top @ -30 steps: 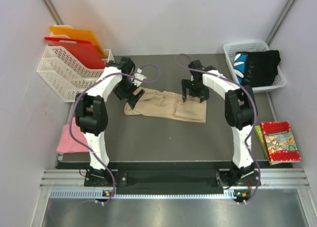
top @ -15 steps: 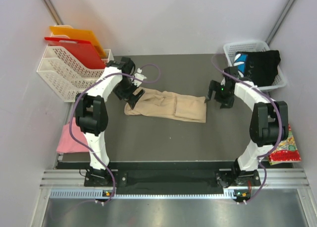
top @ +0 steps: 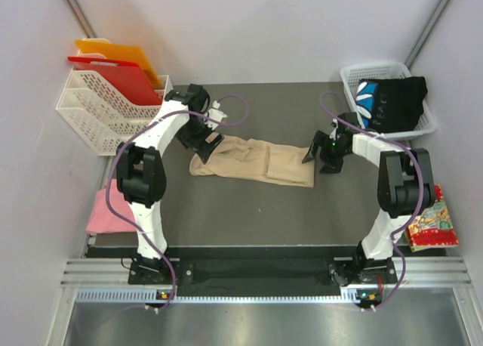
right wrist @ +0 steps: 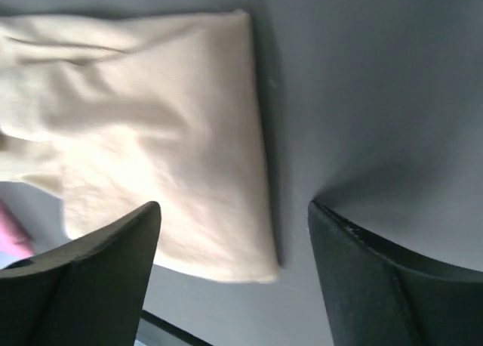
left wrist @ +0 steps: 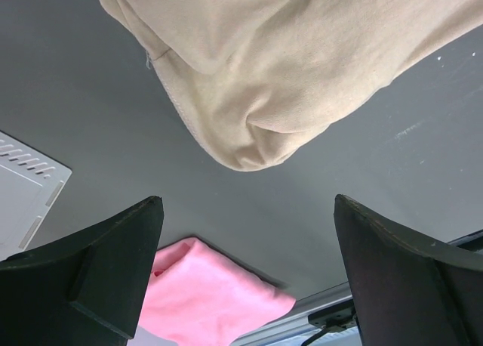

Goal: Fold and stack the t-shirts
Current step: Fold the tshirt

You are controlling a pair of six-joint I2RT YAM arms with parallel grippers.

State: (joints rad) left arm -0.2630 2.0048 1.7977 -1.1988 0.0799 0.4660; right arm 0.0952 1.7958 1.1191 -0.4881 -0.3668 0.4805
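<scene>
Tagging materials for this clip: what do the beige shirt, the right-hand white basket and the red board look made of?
Beige shirt: soft matte knit cloth, probably cotton; it creases and has a stitched hem. White basket: moulded plastic, judging by its slotted walls. Red board: stiff smooth sheet, likely plastic.

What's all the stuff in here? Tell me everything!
Beige shirt: one, beige, mid-table.
Pink shirt: one, pink, table's left edge.
Black shirt: one, black with blue-white print, in the basket.
Basket: one, white, far right corner.
Rack: one, white, far left.
Red board, orange board: two, in the rack.
Packet: one, colourful, right edge.
Table: one, dark grey.
Left arm, right arm: two, white and black.
Left tool, right tool: two, black, open, at the beige shirt's ends.
</scene>
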